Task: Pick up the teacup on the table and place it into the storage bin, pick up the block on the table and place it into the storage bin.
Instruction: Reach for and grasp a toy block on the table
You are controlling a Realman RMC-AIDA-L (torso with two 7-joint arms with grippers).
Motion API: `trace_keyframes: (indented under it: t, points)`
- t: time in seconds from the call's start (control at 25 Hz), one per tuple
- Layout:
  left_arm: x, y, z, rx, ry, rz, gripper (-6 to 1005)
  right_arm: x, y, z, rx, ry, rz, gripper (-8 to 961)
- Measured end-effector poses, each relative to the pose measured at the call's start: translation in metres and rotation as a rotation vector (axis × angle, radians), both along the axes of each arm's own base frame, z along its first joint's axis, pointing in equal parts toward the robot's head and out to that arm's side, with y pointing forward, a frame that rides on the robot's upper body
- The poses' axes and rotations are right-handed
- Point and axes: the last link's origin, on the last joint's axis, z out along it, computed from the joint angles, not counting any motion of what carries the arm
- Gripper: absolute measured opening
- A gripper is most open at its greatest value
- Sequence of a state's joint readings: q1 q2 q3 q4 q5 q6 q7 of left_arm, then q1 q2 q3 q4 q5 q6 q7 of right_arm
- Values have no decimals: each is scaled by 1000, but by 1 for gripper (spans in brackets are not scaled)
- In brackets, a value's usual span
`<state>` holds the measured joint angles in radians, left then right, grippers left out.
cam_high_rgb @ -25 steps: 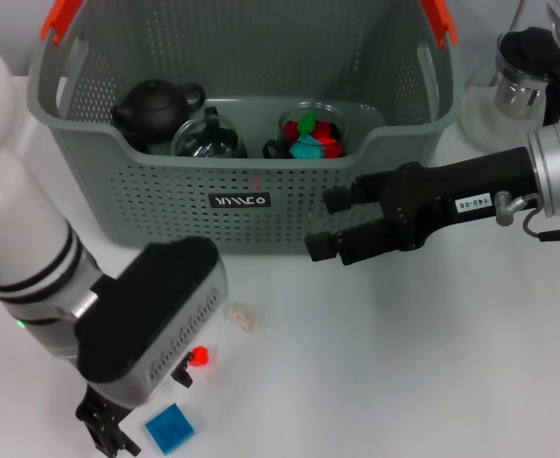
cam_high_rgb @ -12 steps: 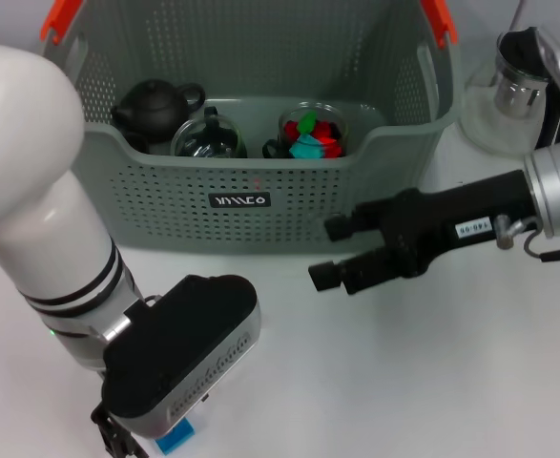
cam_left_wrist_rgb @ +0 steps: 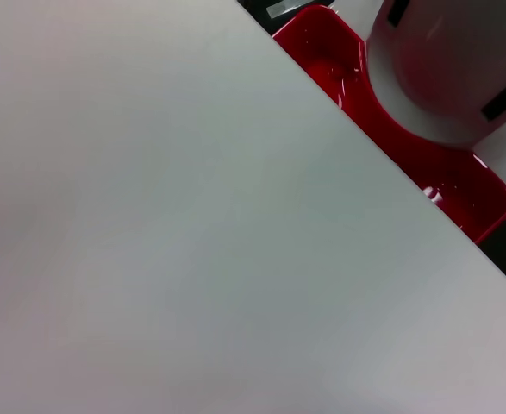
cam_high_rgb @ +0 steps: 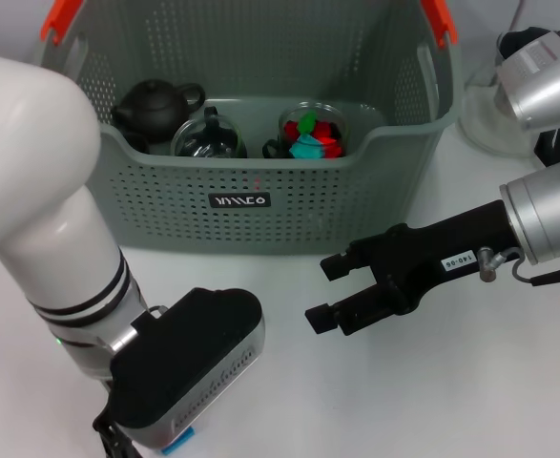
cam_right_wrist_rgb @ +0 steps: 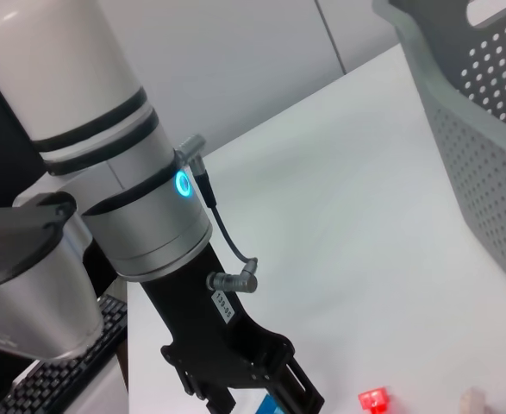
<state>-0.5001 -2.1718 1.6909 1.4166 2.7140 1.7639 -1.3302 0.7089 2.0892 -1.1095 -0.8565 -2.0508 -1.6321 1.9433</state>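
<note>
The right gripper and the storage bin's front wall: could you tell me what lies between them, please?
Only bare white table separates the right gripper from the storage bin; the head view shows it.

Free: bare table (cam_high_rgb: 423, 401), lower right of frame. Obstacles: storage bin (cam_high_rgb: 165, 191) across top; left arm (cam_high_rgb: 70, 258) filling lower left; right gripper (cam_high_rgb: 327, 291) at centre.

Bright even light, soft shadows on table (cam_high_rgb: 432, 382), left-wrist view sharp
</note>
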Motion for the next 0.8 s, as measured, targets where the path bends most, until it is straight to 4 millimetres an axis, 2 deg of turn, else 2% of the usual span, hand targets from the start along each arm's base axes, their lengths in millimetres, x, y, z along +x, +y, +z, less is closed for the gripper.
trace_keyframes:
  t: [0.44, 0.8]
  points:
    - [-1, 2, -3, -2, 3, -12, 757, 0, 1, 0, -2, -1, -24, 947]
    - [-3, 2, -5, -4, 4, -17, 563, 0, 0, 0, -2, 0, -26, 947]
